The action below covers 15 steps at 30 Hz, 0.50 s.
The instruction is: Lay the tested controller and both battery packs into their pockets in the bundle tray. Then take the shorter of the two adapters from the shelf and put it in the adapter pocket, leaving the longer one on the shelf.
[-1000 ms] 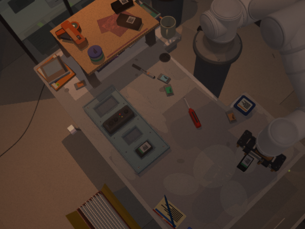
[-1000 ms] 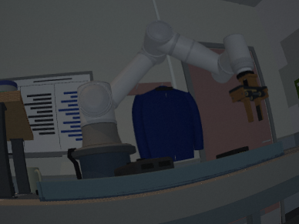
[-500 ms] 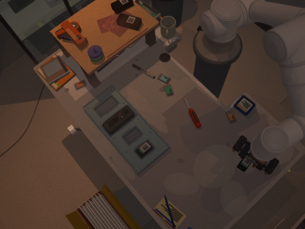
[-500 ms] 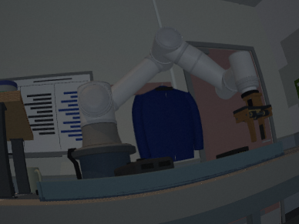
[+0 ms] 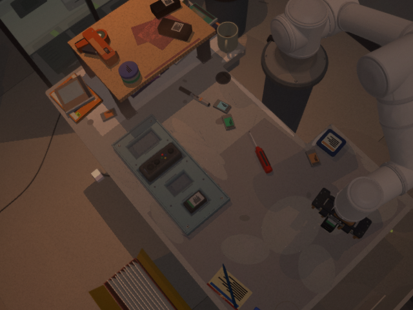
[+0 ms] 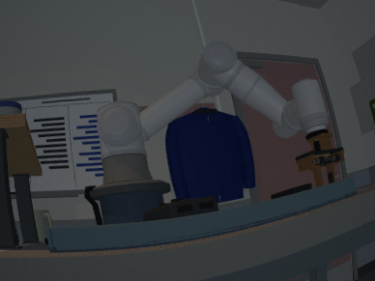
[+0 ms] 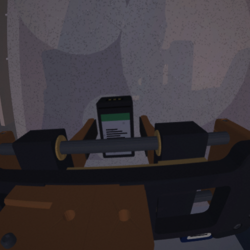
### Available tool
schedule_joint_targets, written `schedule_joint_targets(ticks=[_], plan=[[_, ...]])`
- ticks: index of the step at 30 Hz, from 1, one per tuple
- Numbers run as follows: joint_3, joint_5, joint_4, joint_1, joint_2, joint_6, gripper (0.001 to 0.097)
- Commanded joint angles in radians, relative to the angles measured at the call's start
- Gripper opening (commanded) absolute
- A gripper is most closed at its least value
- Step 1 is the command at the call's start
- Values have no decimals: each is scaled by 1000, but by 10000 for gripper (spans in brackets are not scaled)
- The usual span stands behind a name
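A black battery pack (image 7: 115, 126) with a green and white label lies flat on the table near its right front corner, seen from the side camera under my wrist (image 5: 330, 223). My gripper (image 7: 117, 130) is open and empty, lowered over the pack with a finger on either side of it. The grey bundle tray (image 5: 170, 173) sits left of centre; the dark controller (image 5: 160, 161) lies in one pocket and another battery pack (image 5: 195, 201) in the near end pocket. Two dark adapters, one (image 5: 174, 29) longer-looking than the other (image 5: 164, 7), rest on the orange shelf (image 5: 141, 40).
The robot's base pedestal (image 5: 293, 80) stands at the table's far edge. A red screwdriver (image 5: 263, 158), a pen (image 5: 194, 96), two small cards (image 5: 225, 113), a blue-framed tag (image 5: 330, 142) and a mug (image 5: 227, 35) lie about. A tape dispenser (image 5: 98, 45) and a purple roll (image 5: 129, 72) share the shelf.
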Motion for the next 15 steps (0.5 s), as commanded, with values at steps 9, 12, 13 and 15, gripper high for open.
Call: schedule_joint_targets(ticks=[9, 12, 13, 15], plan=[[1, 3, 0, 0, 1, 0, 565], [1, 3, 0, 0, 2, 0, 535], [1, 3, 0, 0, 2, 0, 515], [1, 3, 0, 0, 2, 0, 475]])
